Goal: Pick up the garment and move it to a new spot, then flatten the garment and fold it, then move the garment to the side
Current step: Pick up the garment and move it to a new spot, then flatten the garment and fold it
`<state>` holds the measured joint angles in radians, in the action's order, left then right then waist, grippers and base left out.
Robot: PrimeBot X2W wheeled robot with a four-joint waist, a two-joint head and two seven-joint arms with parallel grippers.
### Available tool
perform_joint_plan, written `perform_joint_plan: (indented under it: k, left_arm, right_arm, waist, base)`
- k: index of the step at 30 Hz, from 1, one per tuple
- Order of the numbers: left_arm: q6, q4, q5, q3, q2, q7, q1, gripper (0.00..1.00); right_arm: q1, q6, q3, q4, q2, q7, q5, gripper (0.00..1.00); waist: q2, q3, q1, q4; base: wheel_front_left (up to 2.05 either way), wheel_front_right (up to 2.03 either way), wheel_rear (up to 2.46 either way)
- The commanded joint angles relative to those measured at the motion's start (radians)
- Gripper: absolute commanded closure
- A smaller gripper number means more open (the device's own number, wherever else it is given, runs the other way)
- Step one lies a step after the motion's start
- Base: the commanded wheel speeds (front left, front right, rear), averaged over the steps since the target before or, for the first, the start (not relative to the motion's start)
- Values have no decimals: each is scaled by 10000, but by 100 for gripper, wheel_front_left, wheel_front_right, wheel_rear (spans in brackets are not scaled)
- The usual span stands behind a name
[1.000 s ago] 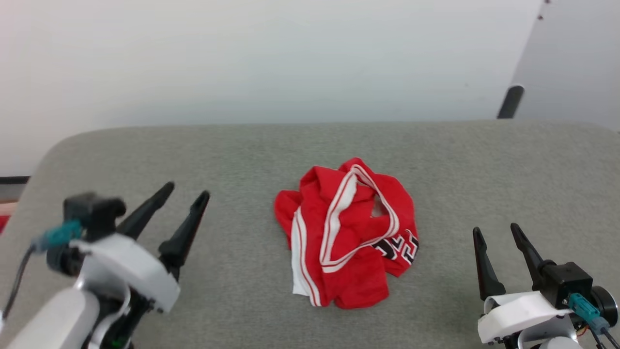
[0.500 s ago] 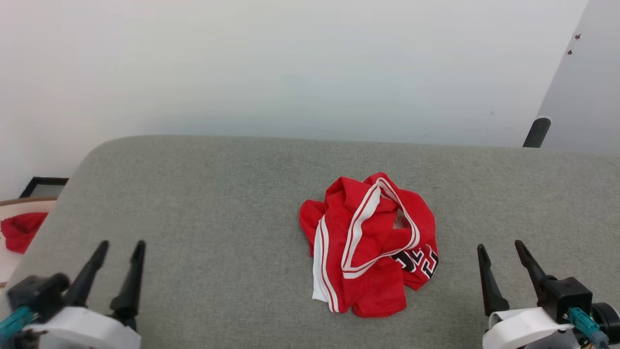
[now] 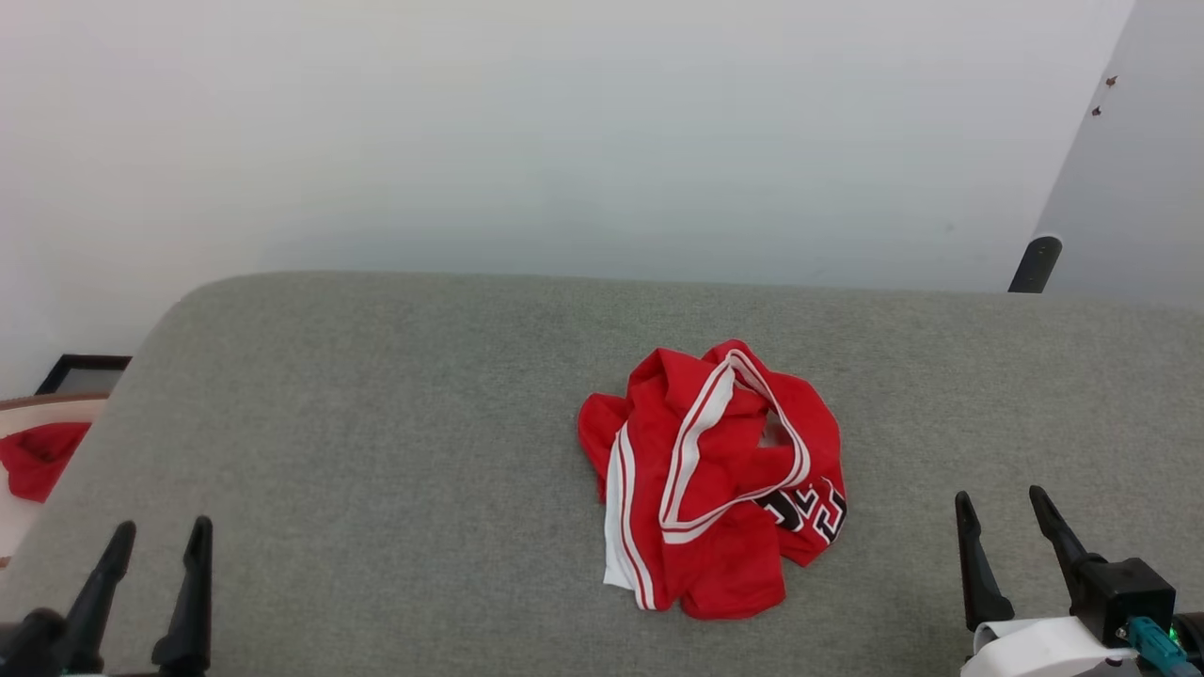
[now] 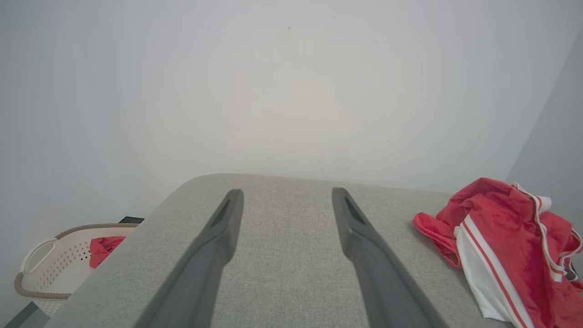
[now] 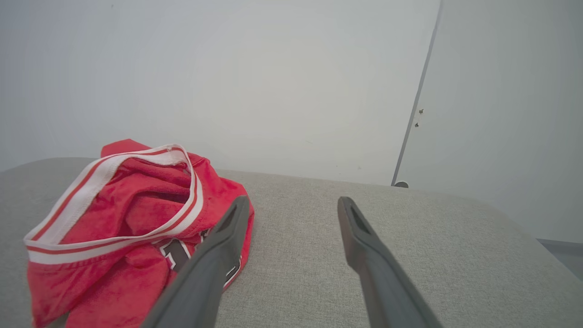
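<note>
The garment (image 3: pixel 720 480) lies crumpled in a heap near the middle of the grey padded table (image 3: pixel 376 423); it is red with white striped trim and black-and-white lettering. It also lies at the right of the left wrist view (image 4: pixel 505 246) and at the left of the right wrist view (image 5: pixel 123 228). My left gripper (image 3: pixel 160 536) stands open at the lower left, far from the heap, with nothing between its fingers (image 4: pixel 218 237). My right gripper (image 3: pixel 1002 503) is open at the lower right, a short way right of the garment, also holding nothing.
Left of the table on the floor stands a pale laundry basket (image 4: pixel 41 273) holding a small plain red cloth (image 3: pixel 38 456). A white wall rises behind the table. A dark post (image 3: pixel 1033 263) stands past the table's far right corner.
The left arm has drawn back from mid-left to the lower left corner of the head view. The head camera shifted, bringing the basket's red cloth into view. The garment lies unmoved.
</note>
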<state>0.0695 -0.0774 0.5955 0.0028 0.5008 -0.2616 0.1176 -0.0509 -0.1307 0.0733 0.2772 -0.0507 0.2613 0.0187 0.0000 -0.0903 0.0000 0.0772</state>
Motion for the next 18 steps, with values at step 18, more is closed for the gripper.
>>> perform_joint_plan:
  k: [18]
  left_arm:
    - [564, -11, -180, 315, -456, 563, -287, 0]
  right_arm:
    - [-165, -1, -145, -59, 6, 54, -18, 0]
  waist:
    - [0, 280, 0, -163]
  base:
    - [0, 0, 0]
